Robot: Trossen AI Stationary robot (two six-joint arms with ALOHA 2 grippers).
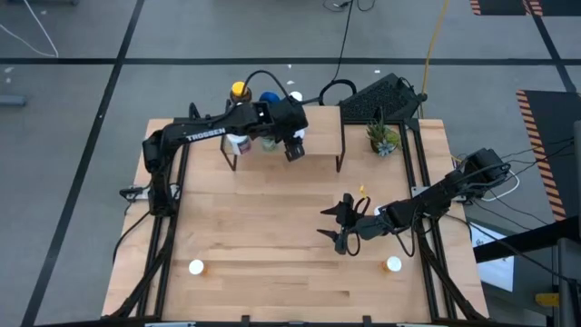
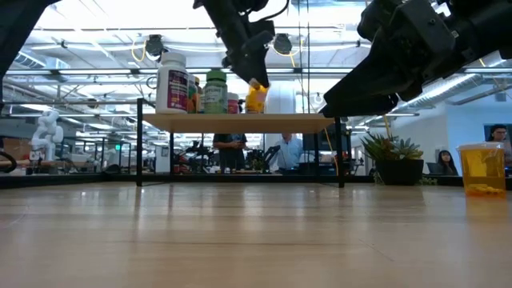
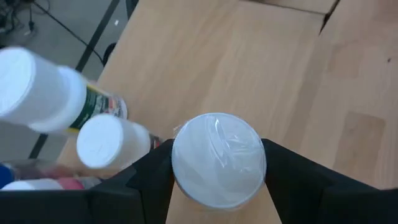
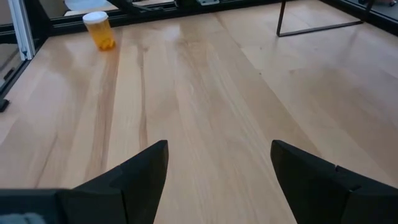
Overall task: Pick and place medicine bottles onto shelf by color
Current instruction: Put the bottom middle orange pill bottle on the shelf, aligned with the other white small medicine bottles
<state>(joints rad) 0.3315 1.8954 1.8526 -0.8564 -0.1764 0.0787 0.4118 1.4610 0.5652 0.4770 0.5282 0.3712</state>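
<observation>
The shelf [image 1: 318, 136] stands at the table's far side. Several medicine bottles stand on its left part, among them a white one [image 2: 171, 86] and a green-capped one [image 2: 214, 90]. My left gripper [image 1: 293, 148] reaches over the shelf and is shut on a yellow-orange bottle [image 2: 256, 98] with a pale cap [image 3: 217, 158]. Two white-capped bottles [image 3: 102, 140] stand close beside it. My right gripper [image 1: 340, 222] hovers open over the table's right middle, nothing between its fingers [image 4: 146, 168]. Two orange bottles [image 1: 196, 267] [image 1: 393, 264] stand upright on the table near its front. My left gripper pinches the yellow-orange bottle at its top, one finger [image 3: 149, 171] on each side of the pale cap's rim [image 3: 177, 163]. The fingers come from above, pointing down. The bottle stays upright below them, its bottom [image 2: 256, 110] at the shelf board; whether it rests there I cannot tell.
A small potted plant [image 1: 383, 138] stands right of the shelf, with a black keyboard-like object [image 1: 381, 98] behind it. The shelf's thin dark legs [image 1: 340, 154] reach down to the table. Bare tabletop [image 1: 272, 227] lies between the shelf and the front bottles.
</observation>
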